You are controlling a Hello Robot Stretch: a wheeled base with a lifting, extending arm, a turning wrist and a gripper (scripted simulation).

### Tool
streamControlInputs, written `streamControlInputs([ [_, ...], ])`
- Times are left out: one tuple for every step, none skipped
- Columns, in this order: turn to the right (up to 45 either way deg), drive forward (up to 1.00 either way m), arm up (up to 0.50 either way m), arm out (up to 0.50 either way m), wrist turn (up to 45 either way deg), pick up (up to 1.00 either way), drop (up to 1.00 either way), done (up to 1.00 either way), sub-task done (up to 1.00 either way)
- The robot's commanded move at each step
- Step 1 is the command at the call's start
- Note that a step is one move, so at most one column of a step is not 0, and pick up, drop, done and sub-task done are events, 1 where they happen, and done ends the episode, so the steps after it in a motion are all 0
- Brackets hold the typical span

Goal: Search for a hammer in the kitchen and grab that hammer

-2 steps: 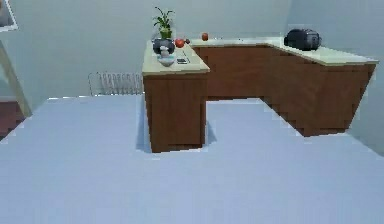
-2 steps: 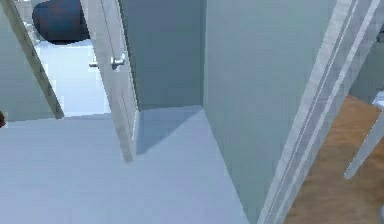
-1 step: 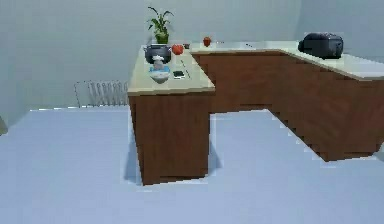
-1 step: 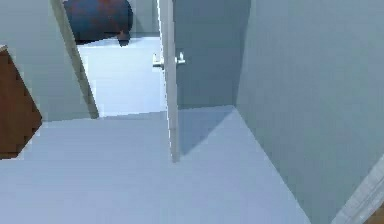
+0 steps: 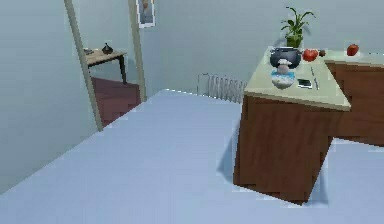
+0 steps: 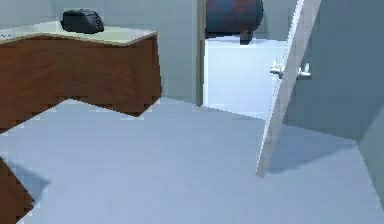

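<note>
Kitchen floor [image 5: 150,150] runs up to a cluttered wooden counter [image 5: 322,97]. The hammer search is the step in hand; next, probably drive closer and scan the top. Fingers' state cannot be told.

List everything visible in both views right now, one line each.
counter: one, brown with pale top, forward view's right
plant: one, green, counter's far end
red round things: two, red, on the countertop
dark pot: one, blackish, on the countertop
radiator: one, white, far wall
side table: one, wooden, beyond the left doorway
wall picture: one, pale, beside that doorway
second counter: one, brown, arm side view's left
appliance: one, black, on second counter
door: one, white, arm side view's right
</note>
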Motion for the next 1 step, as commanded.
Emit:
streamControlInputs([
  [0.0, 1.0, 0.0, 0.0, 0.0, 0.0, 0.0, 0.0, 0.0],
])
